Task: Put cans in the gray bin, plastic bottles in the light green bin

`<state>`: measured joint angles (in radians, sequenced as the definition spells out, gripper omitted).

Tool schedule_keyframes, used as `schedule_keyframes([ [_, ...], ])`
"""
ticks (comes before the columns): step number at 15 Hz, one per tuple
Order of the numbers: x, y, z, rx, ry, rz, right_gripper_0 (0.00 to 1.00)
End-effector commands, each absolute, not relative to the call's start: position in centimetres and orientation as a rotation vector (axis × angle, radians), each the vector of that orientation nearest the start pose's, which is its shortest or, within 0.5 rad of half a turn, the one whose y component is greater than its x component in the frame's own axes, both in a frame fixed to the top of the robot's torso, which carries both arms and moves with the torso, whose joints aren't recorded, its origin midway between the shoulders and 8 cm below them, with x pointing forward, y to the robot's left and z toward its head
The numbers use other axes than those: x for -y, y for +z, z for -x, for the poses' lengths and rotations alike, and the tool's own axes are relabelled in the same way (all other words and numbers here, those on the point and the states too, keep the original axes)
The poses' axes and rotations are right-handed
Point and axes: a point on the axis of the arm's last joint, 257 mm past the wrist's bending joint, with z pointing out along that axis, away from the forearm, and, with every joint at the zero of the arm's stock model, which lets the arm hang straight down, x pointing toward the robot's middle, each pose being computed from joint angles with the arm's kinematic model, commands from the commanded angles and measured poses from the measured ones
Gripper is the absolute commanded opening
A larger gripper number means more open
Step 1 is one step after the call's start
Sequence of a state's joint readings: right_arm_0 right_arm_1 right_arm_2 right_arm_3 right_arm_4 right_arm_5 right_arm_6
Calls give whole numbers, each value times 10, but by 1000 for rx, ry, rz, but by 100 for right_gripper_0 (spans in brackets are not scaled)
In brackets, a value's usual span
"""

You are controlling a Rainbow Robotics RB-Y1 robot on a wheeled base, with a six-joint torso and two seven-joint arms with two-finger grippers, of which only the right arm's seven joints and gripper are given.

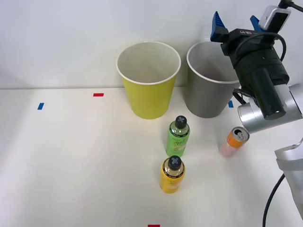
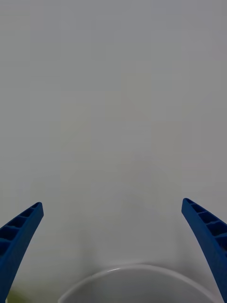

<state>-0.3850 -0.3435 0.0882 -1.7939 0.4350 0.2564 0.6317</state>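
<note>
On the white table (image 1: 71, 161), near its middle: green bottle (image 1: 178, 137) upright, yellow bottle (image 1: 172, 174) just at its 6 o'clock, both standing capped and within easy reach for a side grasp. At 3 o'clock of the green bottle, well apart: orange-pink can (image 1: 234, 141), standing upright with silver top up. At 11 o'clock of the bottles: light green bin (image 1: 148, 80), mouth open, seemingly empty. Beside it at 3 o'clock, nearly touching: gray bin (image 1: 208, 80), rim partly hidden by the arm; nothing visible inside. Over the gray bin's far rim: right gripper (image 1: 237, 27), fingers spread wide, holding nothing, pointing up and away toward the wall. From the wrist: blue fingers (image 2: 19, 232) far apart, pale rim below them. Likely a release pose, wrist raised above the bin mouth.
</note>
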Motion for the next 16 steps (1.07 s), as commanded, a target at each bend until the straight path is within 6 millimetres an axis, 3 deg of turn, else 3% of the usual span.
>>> schedule_keyframes([
  [1,220,38,-573,-1142,273,30,100],
  [4,242,39,-538,-1110,261,10,100],
  [7,254,36,-490,-1099,274,-8,100],
  [16,310,-43,-365,-1300,168,-145,100],
])
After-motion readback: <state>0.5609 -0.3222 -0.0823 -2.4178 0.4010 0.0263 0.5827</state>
